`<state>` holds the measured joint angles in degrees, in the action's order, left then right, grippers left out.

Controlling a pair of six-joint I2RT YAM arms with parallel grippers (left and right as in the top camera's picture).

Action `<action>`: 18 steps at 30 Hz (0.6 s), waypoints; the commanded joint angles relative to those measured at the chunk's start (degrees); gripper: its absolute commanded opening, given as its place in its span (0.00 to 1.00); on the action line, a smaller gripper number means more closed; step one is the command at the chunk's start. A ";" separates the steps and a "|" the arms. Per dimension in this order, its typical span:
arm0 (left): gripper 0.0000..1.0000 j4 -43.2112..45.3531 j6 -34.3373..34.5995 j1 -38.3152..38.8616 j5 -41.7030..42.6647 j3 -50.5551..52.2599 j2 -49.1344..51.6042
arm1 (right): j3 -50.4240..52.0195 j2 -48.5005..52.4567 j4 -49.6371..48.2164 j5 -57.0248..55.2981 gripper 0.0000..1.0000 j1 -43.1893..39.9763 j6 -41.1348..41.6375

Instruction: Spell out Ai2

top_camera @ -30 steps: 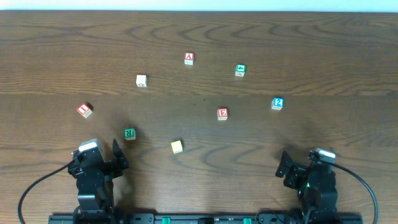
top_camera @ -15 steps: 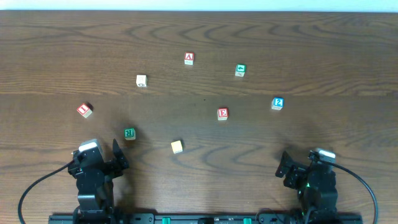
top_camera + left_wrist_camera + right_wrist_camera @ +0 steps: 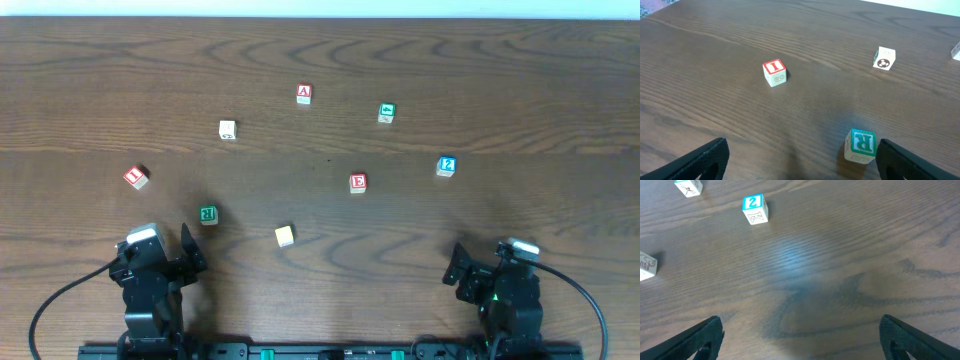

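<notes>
The red A block [image 3: 304,94] lies at the far middle of the table. The red I block [image 3: 136,177] lies at the left and shows in the left wrist view [image 3: 774,73]. The blue 2 block [image 3: 446,166] lies at the right and shows in the right wrist view [image 3: 755,209]. My left gripper [image 3: 185,252] is open and empty at the near left; its fingers [image 3: 800,162] frame the wood near the green R block [image 3: 861,145]. My right gripper [image 3: 455,268] is open and empty at the near right [image 3: 800,340].
Other blocks lie scattered: a green R block [image 3: 208,214], a plain yellowish block [image 3: 285,235], a red E block [image 3: 358,182], a white block [image 3: 227,129] and a green-faced block [image 3: 386,112]. The table's far edge runs along the top.
</notes>
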<state>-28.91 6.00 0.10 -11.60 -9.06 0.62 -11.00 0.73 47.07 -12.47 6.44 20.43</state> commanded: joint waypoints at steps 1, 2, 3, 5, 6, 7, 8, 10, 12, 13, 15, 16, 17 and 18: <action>0.95 0.04 0.44 -0.17 -0.59 1.07 -0.37 | 0.61 -0.42 0.07 -0.15 0.99 -0.46 0.76; 0.95 0.04 0.44 -0.17 -0.59 1.07 -0.37 | 0.61 -0.42 0.07 -0.15 0.99 -0.46 0.74; 0.95 0.04 0.44 -0.17 -0.59 1.07 -0.37 | 0.61 -0.42 0.07 -0.17 0.99 -0.46 0.74; 0.95 0.04 0.44 -0.17 -0.59 1.07 -0.37 | 0.61 -0.42 0.07 -0.17 0.99 -0.46 0.74; 0.95 0.04 0.44 -0.17 -0.59 1.07 -0.37 | 0.61 -0.42 0.07 -0.15 0.99 -0.46 0.74; 0.95 0.04 0.44 -0.17 -0.59 1.07 -0.37 | 0.61 -0.42 0.07 -0.15 0.99 -0.46 0.74; 0.95 0.04 0.44 -0.17 -0.59 1.07 -0.37 | 0.61 -0.42 0.07 -0.15 0.99 -0.46 0.74; 0.95 0.04 0.44 -0.17 -0.59 1.07 -0.37 | 0.61 -0.42 0.07 -0.15 0.99 -0.46 0.74; 0.95 0.04 0.44 -0.17 -0.59 1.07 -0.37 | 0.61 -0.42 0.07 -0.17 0.99 -0.46 0.74; 0.95 0.09 0.44 -0.17 -0.59 1.07 -0.37 | 0.61 -0.42 0.07 -0.15 0.99 -0.46 0.74; 0.95 0.20 0.48 -0.17 -0.39 1.07 -0.37 | 0.61 -0.42 0.07 -0.15 0.99 -0.46 0.74; 0.95 0.20 0.92 -0.17 0.02 1.07 -0.37 | 0.61 -0.42 0.07 -0.17 0.99 -0.46 0.74; 0.95 0.20 1.99 -0.17 1.20 1.07 -0.37 | 0.61 -0.42 0.07 -0.15 0.99 -0.46 0.74; 0.95 0.15 3.89 -0.17 3.45 1.07 -0.37 | 0.61 -0.42 0.07 -0.17 0.99 -0.46 0.74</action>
<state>-28.91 6.42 0.10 -11.27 -9.06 0.62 -11.00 0.73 47.09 -12.45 6.44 20.43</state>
